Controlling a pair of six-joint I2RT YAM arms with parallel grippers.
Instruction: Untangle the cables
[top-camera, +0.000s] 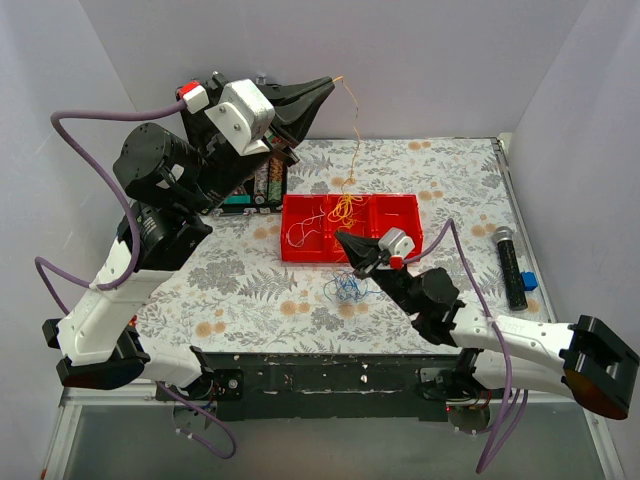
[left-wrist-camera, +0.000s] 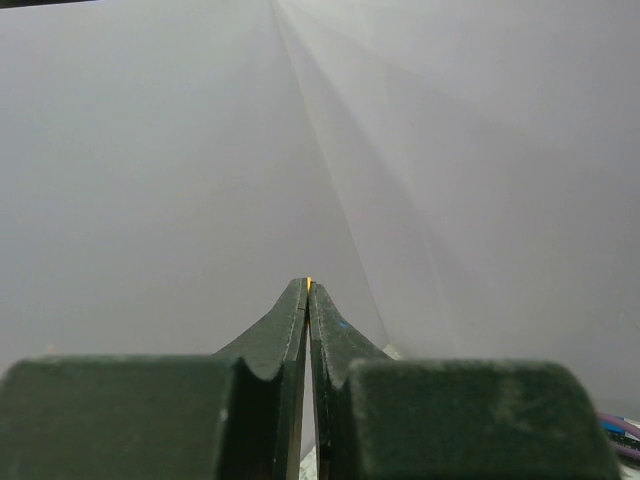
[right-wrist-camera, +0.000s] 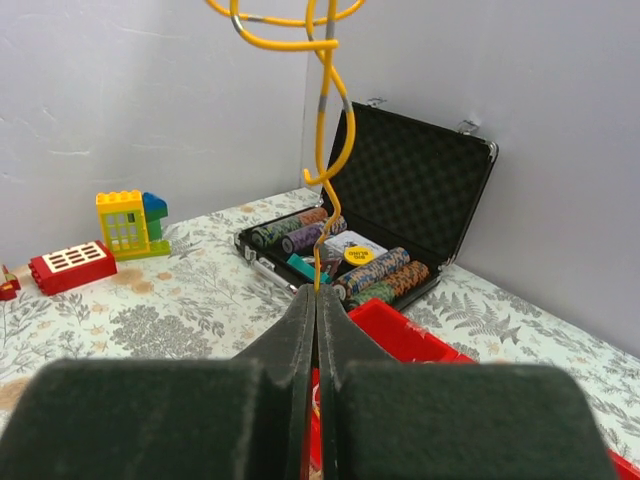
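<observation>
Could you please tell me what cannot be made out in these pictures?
Left wrist: the yellow cable is only a speck at the tips of the left gripper.
Right wrist: its loops run off the top edge.
Top external: tangles over the red tray are too thin to trace.

From my seat the top view is evenly and softly lit, the walls (top-camera: 420, 70) pale and bright, with only faint shadows on the table (top-camera: 250, 290). My left wrist view is mostly washed-out grey, brightest at top centre, and the left gripper (left-wrist-camera: 308, 288) sits dark and blurred up close. In the right wrist view the yellow cable (right-wrist-camera: 322, 150) is crisp while the right gripper (right-wrist-camera: 316, 292) is soft.
</observation>
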